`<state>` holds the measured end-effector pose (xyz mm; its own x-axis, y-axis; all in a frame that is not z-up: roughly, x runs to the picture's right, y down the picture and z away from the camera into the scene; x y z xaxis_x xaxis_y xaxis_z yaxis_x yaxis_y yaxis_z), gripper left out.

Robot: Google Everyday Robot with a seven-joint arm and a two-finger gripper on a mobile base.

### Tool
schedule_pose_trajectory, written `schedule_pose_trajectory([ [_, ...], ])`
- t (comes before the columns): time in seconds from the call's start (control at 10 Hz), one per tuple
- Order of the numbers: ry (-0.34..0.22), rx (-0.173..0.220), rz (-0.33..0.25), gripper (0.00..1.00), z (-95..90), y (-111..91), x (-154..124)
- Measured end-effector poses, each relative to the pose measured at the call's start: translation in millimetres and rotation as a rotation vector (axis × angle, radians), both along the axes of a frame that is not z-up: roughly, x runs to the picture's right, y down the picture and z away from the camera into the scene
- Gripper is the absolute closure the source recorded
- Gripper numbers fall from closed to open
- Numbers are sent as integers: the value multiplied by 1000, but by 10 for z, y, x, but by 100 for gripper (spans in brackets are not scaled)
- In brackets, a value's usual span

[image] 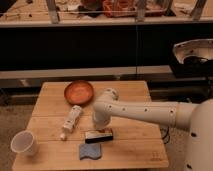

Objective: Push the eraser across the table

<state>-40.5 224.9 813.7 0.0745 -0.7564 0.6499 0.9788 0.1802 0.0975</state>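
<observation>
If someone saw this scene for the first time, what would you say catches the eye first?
The big white arm sweeps in from the right over the table, its gripper down at the eraser near the front middle. Next is the orange bowl at the back, then the blue sponge before the eraser and the white cup at the front left corner.

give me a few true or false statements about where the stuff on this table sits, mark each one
1. The eraser lies just behind the blue sponge. True.
2. The orange bowl sits at the table's front edge. False: it is near the back edge.
3. The gripper is down at the eraser. True.
4. The white cup is at the table's right corner. False: it is at the front left corner.
5. The white tube lies inside the bowl. False: it lies on the table, in front of the bowl.
</observation>
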Motion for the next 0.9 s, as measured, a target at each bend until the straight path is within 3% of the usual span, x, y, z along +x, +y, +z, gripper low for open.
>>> schedule_pose_trajectory([
  [0.9,-72,16,-83,100,29,13,-43],
])
